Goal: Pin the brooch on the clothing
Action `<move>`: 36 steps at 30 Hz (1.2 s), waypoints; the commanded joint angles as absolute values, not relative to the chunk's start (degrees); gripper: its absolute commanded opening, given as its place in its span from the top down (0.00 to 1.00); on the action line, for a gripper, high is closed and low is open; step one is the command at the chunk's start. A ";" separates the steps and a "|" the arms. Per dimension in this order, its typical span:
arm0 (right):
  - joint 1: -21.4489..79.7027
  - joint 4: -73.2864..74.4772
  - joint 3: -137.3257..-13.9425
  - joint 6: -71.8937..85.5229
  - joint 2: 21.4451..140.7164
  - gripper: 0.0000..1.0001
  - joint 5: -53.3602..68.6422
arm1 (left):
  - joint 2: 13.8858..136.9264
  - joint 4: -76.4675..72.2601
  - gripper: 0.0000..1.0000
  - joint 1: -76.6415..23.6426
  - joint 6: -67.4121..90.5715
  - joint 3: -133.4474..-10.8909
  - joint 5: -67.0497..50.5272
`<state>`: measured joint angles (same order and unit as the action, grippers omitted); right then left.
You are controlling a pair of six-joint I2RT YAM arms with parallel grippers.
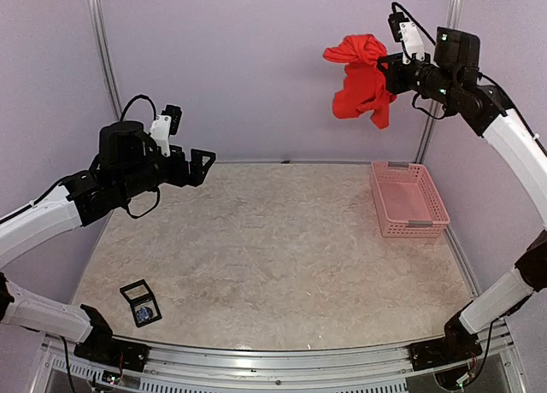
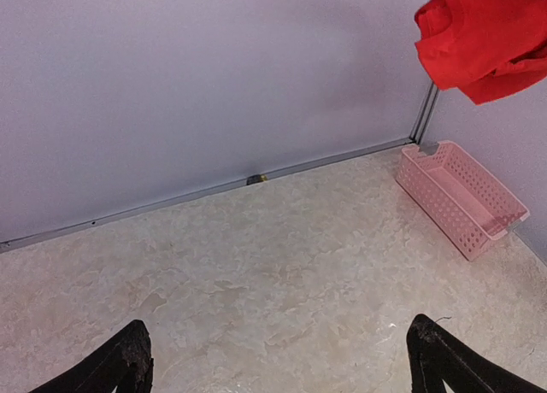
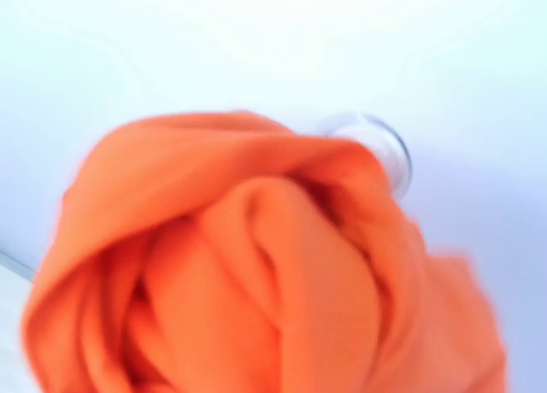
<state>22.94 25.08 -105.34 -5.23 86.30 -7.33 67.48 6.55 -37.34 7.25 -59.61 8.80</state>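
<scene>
The red T-shirt (image 1: 361, 85) hangs bunched up, high in the air at the back right, held by my right gripper (image 1: 389, 73), which is shut on it. The cloth fills the right wrist view (image 3: 256, 265) and hides the fingers. The shirt also shows at the top right of the left wrist view (image 2: 487, 38). My left gripper (image 1: 203, 164) is open and empty, raised above the table's back left; its fingertips (image 2: 128, 363) show at the bottom of the left wrist view. A small open black box (image 1: 141, 302) holding the brooch lies at the table's front left.
A pink slatted basket (image 1: 408, 200) stands at the table's back right, also in the left wrist view (image 2: 461, 196). Pale walls close the back and sides. The marbled table (image 1: 273, 256) lies below both arms.
</scene>
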 commanded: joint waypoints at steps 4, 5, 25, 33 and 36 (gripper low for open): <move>34.39 10.51 -92.22 10.90 83.82 1.00 17.05 | 62.97 8.77 0.01 -34.56 6.39 -61.26 8.26; 35.16 7.29 -89.04 12.43 83.99 1.00 19.36 | 62.25 9.13 0.01 -34.28 6.30 -61.14 8.67; 33.81 36.61 -80.63 17.41 98.66 0.35 -20.22 | 77.23 5.80 0.05 -37.16 21.64 -50.44 0.79; 61.60 24.72 -73.88 18.15 102.31 0.36 -3.92 | 97.81 2.46 0.18 -29.97 27.89 -61.70 -8.88; 64.44 25.35 -80.50 19.23 110.04 0.34 -5.22 | 105.03 2.64 0.21 -28.43 29.18 -64.04 -13.03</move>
